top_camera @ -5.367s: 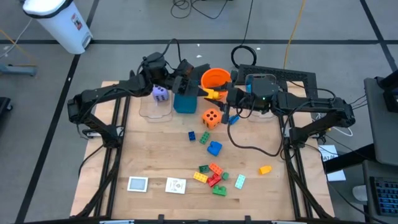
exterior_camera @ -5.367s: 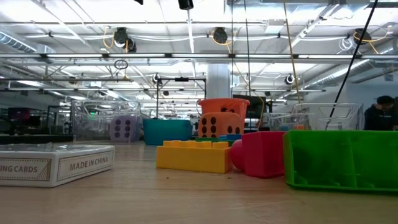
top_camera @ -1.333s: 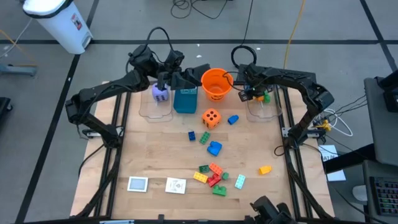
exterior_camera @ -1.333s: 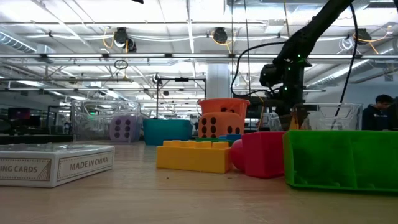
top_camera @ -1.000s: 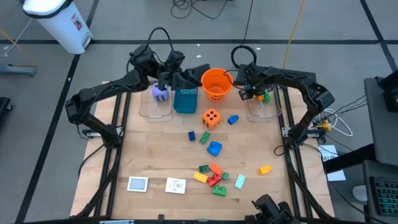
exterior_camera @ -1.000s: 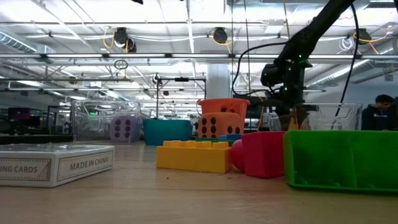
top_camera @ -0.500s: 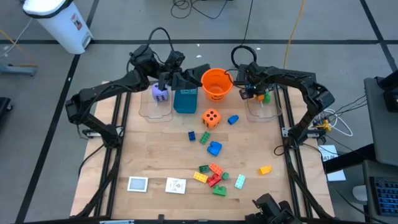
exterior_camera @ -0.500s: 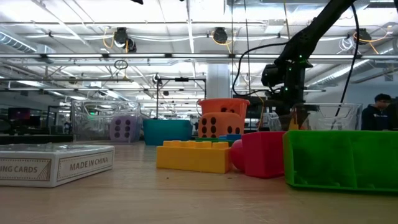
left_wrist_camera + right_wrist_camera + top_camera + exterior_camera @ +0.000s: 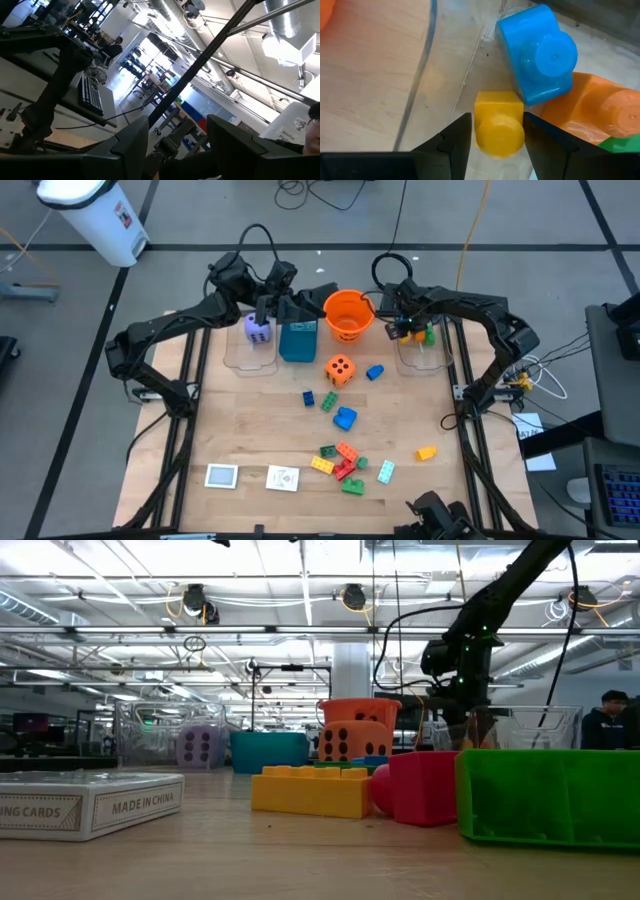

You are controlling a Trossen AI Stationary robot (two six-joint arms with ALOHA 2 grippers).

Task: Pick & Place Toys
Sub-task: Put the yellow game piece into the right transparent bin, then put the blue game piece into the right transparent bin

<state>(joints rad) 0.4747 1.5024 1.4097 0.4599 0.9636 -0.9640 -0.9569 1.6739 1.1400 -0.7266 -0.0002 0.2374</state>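
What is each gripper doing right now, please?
Left gripper: raised high by the teal box and the orange bucket, jaws apart, holding nothing.
Right gripper: over the right clear bin, yellow brick between its jaws; grip cannot be told.

1. We see a light wooden table [image 9: 250, 440] carrying everything.
2. Along its far edge stand a clear bin [image 9: 250, 355], a teal box [image 9: 298, 343], an orange bucket [image 9: 347, 315] and a second clear bin [image 9: 420, 358].
3. An orange die [image 9: 340, 369] sits near a blue brick [image 9: 375, 372].
4. Mid-table lie scattered blue and green bricks [image 9: 345, 418].
5. At the near edge we find a brick cluster [image 9: 343, 463], a lone yellow brick [image 9: 426, 452] and two white cards [image 9: 222, 476].
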